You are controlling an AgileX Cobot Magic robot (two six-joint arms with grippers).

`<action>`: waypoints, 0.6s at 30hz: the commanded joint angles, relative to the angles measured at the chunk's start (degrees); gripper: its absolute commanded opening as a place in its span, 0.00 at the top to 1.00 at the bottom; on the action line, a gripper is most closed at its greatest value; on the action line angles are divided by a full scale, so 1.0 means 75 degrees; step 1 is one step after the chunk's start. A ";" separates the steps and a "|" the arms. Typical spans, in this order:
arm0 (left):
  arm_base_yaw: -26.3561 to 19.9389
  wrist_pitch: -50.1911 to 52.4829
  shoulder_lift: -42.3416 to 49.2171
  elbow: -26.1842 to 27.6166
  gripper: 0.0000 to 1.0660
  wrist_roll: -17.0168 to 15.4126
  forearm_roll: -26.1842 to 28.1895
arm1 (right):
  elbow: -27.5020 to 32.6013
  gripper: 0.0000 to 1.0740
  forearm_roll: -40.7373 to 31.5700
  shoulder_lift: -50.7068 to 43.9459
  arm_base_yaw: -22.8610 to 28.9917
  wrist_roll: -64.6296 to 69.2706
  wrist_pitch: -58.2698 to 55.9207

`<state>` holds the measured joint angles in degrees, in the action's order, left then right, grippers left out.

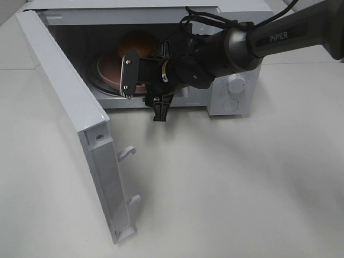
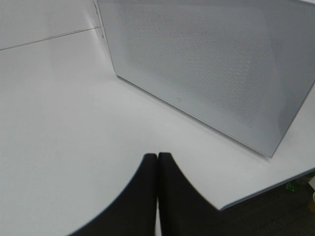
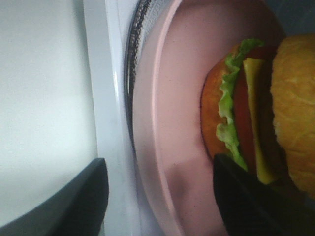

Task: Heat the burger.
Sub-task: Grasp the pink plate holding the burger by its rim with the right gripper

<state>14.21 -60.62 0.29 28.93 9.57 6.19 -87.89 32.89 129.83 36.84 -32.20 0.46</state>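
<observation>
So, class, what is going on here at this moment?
The right gripper reaches into the open microwave, its jaws open around the edge of the pink plate that carries the burger. The plate sits on the turntable inside. The door stands wide open. The left gripper is shut, off beside the microwave.

- A plain white, smooth bench point(image 1: 226, 183) carries everything; a thin seam line crosses its top in the left wrist view.
- A white box-shaped microwave oven point(image 1: 236, 94) stands directly on the bench toward the far side, its two round knobs facing front.
- Its white hinged door point(image 1: 80, 123) is swung wide open, and its lower edge hangs just above the bench surface.
</observation>
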 commanded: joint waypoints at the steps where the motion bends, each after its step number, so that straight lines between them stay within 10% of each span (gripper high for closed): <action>1: -0.0023 0.0115 0.0153 -0.0015 1.00 -0.0053 0.0015 | -0.0038 0.43 0.0023 0.0031 0.0023 0.0061 0.0176; 18: -0.0023 0.0115 0.0153 -0.0015 1.00 -0.0069 0.0008 | -0.0038 0.49 0.0031 0.0222 0.0061 0.0031 0.0382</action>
<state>14.21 -60.62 0.29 28.93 9.45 6.19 -87.89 32.89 131.49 37.07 -32.20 2.46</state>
